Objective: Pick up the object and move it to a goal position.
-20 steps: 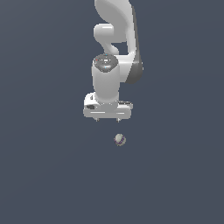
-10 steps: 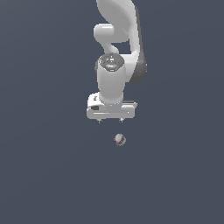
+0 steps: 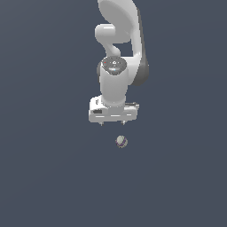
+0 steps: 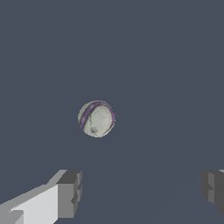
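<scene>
The object is a tiny off-white ball with purplish dark patches point(image 3: 121, 141), lying on the dark grey floor. In the wrist view the ball point(image 4: 96, 118) shows a purple band around a cracked pale face. My white gripper point(image 3: 112, 123) hangs just above and a little toward the exterior view's left of the ball, not touching it. Its jaws are spread wide: in the wrist view the two grey fingertips point(image 4: 70, 192) stand far apart with nothing between them, and the ball lies ahead of the gap, apart from both.
The plain dark grey floor point(image 3: 48, 177) fills both views. The white arm point(image 3: 119, 40) rises behind the gripper toward the top of the exterior view. No other objects show.
The gripper has shifted a little toward the exterior view's right and slightly lower, closer to above the ball. The ball has not moved.
</scene>
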Controlling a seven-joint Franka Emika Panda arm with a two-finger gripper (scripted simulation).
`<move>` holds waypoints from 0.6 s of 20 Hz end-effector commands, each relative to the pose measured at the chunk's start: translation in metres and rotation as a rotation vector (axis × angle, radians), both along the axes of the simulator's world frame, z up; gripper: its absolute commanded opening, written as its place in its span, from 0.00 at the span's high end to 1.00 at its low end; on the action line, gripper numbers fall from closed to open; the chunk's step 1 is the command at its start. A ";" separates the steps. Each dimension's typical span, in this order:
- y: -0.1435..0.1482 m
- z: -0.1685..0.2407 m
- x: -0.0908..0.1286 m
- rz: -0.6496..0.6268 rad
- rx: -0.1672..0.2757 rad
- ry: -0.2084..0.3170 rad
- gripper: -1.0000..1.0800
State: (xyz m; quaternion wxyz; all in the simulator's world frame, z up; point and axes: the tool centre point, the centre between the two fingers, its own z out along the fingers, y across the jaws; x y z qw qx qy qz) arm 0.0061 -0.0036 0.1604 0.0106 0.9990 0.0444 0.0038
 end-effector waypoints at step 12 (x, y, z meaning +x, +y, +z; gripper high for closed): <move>0.017 -0.028 0.014 0.307 -0.002 0.011 0.04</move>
